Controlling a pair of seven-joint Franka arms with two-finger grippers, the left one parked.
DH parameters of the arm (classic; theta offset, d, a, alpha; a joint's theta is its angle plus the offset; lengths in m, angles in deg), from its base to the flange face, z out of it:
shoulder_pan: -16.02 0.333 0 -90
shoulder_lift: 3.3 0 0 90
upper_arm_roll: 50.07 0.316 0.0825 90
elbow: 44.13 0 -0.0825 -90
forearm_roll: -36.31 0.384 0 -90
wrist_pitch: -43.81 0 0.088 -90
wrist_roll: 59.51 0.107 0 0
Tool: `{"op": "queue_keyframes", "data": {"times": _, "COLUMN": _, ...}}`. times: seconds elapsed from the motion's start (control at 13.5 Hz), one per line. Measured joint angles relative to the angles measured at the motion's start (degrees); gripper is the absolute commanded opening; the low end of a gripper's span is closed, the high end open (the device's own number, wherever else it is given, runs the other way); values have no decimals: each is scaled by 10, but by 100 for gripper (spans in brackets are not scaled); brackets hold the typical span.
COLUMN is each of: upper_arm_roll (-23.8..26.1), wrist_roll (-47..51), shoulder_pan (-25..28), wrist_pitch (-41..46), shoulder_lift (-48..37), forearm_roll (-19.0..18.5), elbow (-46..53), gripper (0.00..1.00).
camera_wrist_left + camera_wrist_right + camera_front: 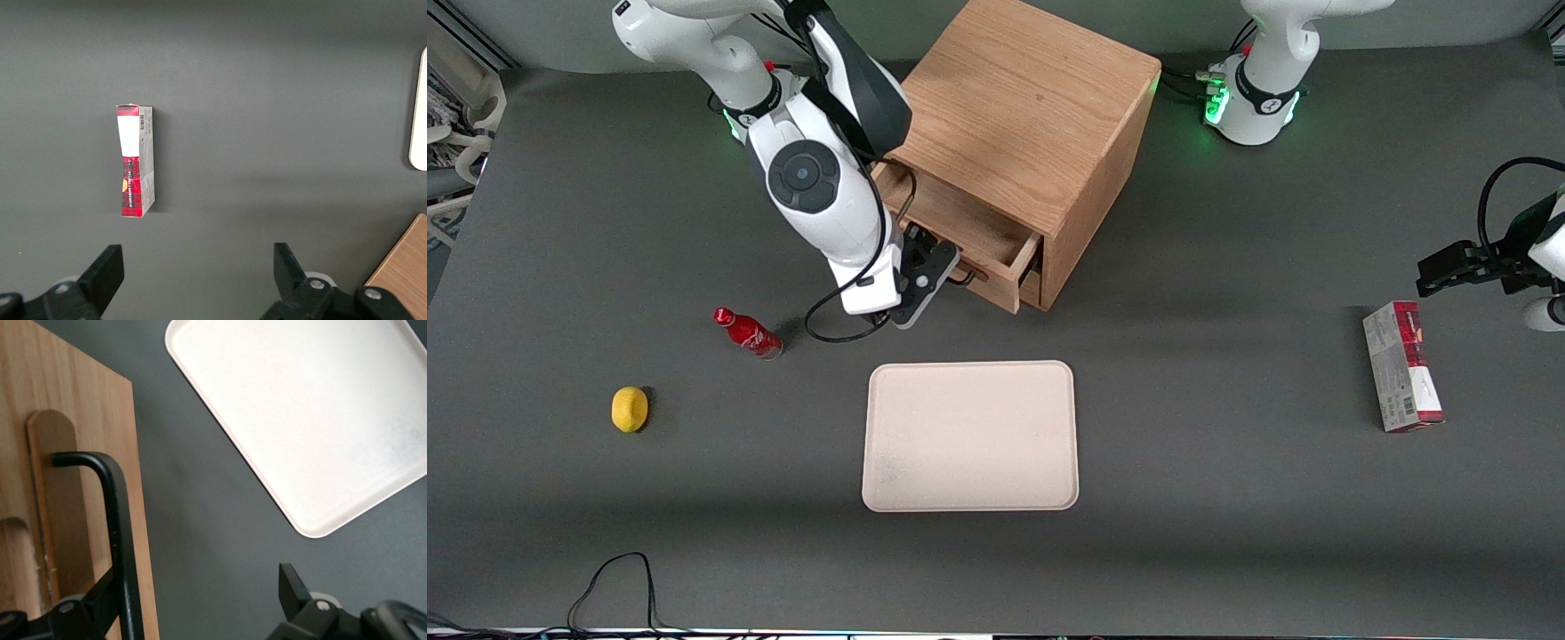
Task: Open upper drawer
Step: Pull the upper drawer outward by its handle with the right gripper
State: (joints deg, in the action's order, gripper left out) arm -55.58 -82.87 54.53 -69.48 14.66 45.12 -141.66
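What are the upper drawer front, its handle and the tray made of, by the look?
Upper drawer: light oak-like wood, matte, grain visible; solid or veneer unclear. Handle: black bar with a smooth satin sheen, probably painted metal. Tray: cream, matte, rounded rim, looks like moulded plastic, possibly fibre. The end effector is at the handle of the partly open drawer, fingers open around the bar.

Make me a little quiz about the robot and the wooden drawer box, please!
1. True or false: the upper drawer is pulled partly out.
2. The end effector is at the drawer's black A) handle B) wheel C) lock.
3. Fill in: the yellow lemon lies nearer the front camera than the red ____.

Key: 1 true. 2 A. 3 bottle.
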Motion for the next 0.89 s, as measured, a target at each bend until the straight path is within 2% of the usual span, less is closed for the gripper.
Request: {"op": "queue_keyframes", "data": {"times": 0.89, "upper_arm_roll": -1, "wrist_roll": -54, "shoulder_pan": -75, "wrist_pitch": 33, "shoulder_lift": 67, "forearm_roll": -1, "elbow": 92, "gripper": 100}}
